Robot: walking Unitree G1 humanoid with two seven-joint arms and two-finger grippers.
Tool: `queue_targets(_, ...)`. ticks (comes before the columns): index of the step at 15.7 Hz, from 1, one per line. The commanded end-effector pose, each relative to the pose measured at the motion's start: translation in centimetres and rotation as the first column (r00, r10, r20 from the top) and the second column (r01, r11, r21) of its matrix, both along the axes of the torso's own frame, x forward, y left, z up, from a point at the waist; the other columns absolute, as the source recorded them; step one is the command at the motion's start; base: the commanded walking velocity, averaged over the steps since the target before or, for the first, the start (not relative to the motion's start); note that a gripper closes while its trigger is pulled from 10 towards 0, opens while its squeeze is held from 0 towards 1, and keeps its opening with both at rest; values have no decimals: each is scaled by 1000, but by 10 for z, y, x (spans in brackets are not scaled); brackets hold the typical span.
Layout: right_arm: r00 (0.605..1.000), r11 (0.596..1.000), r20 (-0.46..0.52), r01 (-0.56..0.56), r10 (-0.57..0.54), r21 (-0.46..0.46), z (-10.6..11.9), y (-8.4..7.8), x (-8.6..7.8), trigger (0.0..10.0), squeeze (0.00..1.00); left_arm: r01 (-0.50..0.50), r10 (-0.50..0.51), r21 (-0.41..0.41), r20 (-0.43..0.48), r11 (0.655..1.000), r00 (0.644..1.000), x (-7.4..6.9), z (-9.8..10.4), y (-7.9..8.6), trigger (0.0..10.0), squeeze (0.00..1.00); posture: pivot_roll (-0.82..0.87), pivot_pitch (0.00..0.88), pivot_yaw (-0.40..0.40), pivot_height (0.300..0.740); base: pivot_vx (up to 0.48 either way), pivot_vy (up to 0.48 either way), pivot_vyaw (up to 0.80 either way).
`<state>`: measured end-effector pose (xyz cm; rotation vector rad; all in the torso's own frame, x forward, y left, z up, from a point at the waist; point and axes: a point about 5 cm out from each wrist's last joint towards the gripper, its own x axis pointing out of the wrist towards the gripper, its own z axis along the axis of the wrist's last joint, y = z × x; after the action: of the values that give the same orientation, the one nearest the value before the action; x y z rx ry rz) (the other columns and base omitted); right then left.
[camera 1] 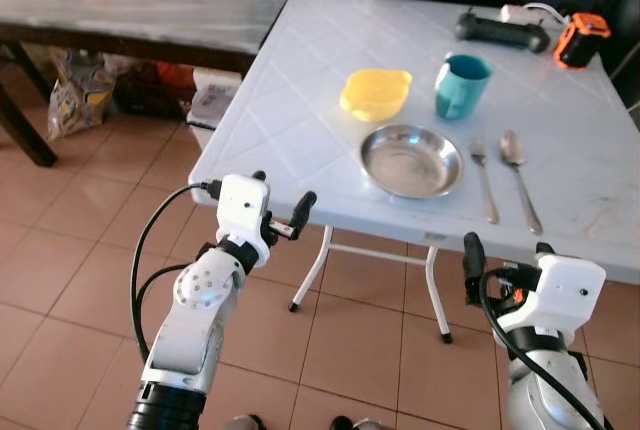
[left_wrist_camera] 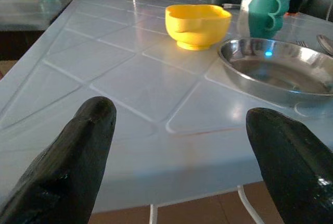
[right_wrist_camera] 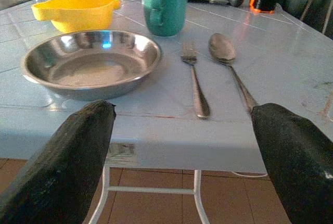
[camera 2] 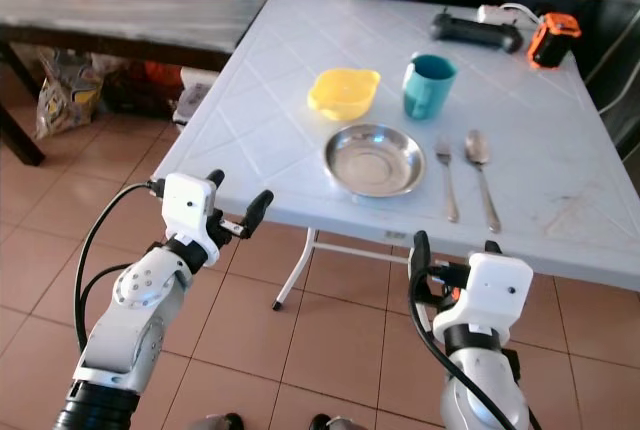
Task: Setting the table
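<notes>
Right gripper (camera 1: 502,250): fingers apart, lower right, nearest.
Fork (camera 1: 484,176): straight above it, lengthwise.
Left gripper (camera 1: 283,205): spread, empty.

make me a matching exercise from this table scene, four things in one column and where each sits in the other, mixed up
Things:
1. yellow bowl
2. teal mug
3. fork
4. spoon

Places:
A. between the steel plate and the spoon
B. farthest to the robot's right of the place setting
C. behind the plate, to the left of the mug
D. behind the plate, to the right of the bowl

Pairs: 1-C, 2-D, 3-A, 4-B
</notes>
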<state>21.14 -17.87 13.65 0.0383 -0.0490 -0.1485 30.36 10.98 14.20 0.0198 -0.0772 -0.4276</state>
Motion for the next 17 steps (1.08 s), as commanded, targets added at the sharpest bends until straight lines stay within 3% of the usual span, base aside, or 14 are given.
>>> queue_targets(1,1000,1000,4,3,-3,2,3,0,0,10000,0,19,-19,-3,18,1000,1000,0,5,-2,10000,0,88,151,-45,740,251,0,0)
queue_targets(12,999,998,-9,54,-54,17,6,-4,0,10000,0,103,-103,1,-16,995,995,-6,-3,-9,10000,0,83,154,-49,740,294,0,0)
queue_targets(17,996,997,-36,79,-78,19,3,-3,-2,10000,0,130,-130,3,-28,991,991,-8,-5,-9,10000,0,84,157,-50,740,0,0,0)
